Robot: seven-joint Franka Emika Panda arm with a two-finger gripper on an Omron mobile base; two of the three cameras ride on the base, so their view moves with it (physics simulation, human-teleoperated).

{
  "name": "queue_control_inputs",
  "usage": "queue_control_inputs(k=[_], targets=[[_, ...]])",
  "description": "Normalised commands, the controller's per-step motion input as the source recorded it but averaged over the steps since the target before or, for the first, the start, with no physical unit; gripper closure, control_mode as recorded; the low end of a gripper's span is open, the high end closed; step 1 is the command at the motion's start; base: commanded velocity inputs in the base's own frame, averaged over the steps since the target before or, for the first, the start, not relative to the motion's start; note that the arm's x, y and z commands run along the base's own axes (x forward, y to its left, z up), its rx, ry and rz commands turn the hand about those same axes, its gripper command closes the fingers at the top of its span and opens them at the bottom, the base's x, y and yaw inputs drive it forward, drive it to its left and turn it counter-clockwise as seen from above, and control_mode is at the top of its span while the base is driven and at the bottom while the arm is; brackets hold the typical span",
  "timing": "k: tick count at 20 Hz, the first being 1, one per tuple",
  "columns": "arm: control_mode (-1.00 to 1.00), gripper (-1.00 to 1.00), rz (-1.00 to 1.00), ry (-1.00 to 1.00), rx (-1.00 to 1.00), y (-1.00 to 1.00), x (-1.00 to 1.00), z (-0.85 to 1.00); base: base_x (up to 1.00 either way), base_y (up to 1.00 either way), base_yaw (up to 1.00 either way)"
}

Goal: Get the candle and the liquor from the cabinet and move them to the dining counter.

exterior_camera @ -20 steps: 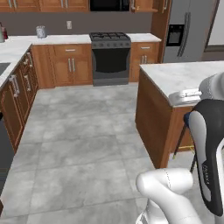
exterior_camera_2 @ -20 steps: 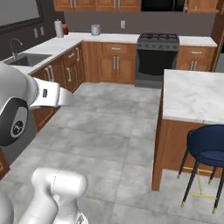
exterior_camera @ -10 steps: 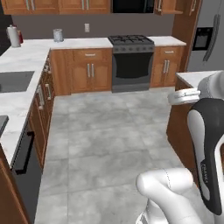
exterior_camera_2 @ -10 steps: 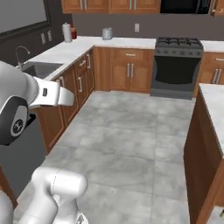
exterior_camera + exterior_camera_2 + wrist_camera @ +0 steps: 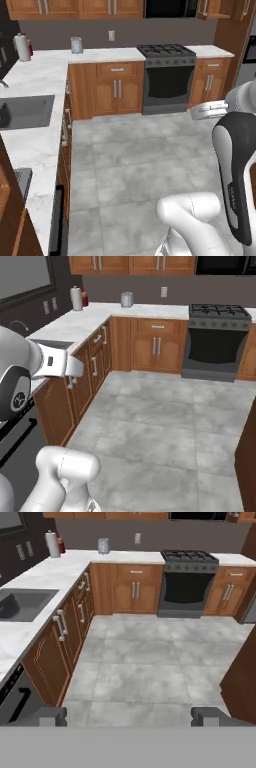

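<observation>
- While the candle and the liquor are too small to pick out, the cabinet (image 5: 220, 9) they belong to sits at the top right of the left base view, above the counter to the right of the stove (image 5: 167, 75). What it holds cannot be told.
- The hand view catches a sliver of that cabinet (image 5: 239, 516) in its top right corner, again too small to read.
- Only the wood side of the dining counter (image 5: 245, 679) can be seen, at the right edge of the hand view. The right base view has the same brown side (image 5: 248, 456) at its right edge. In the left base view the arm stands in front of that side of the room.
- The gripper (image 5: 128, 718) has its fingertips (image 5: 47, 716) spread wide with nothing between them, pointing over bare grey floor (image 5: 145, 662) well short of the stove.
- Along the back counter stand a paper towel roll (image 5: 51, 543) in the corner and a metal canister (image 5: 103, 545) further toward the stove, well apart.
- The sink (image 5: 22, 110) lies open in the left base and hand views, while in the right base view the arm covers most of it.
- The right base and hand views have the dark window (image 5: 25, 276), and the left base view alone has the fridge edge (image 5: 248, 55).
</observation>
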Motion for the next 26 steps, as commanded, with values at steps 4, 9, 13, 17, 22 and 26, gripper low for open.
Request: queue_control_inputs(k=[4,9,13,17,22,26], targets=[[1.0,-1.0,0.0,0.0,0.0,0.0,0.0,0.0,1.0,0.47,-0.03],[1.0,-1.0,0.0,0.0,0.0,0.0,0.0,0.0,1.0,0.26,-0.05],[1.0,-1.0,0.0,0.0,0.0,0.0,0.0,0.0,1.0,-0.11,-0.23],[1.0,-1.0,0.0,0.0,0.0,0.0,0.0,0.0,0.98,-0.1,-0.49],[1.0,-1.0,0.0,0.0,0.0,0.0,0.0,0.0,0.7,-0.01,-0.65],[1.0,-1.0,0.0,0.0,0.0,0.0,0.0,0.0,0.51,0.0,-0.73]])
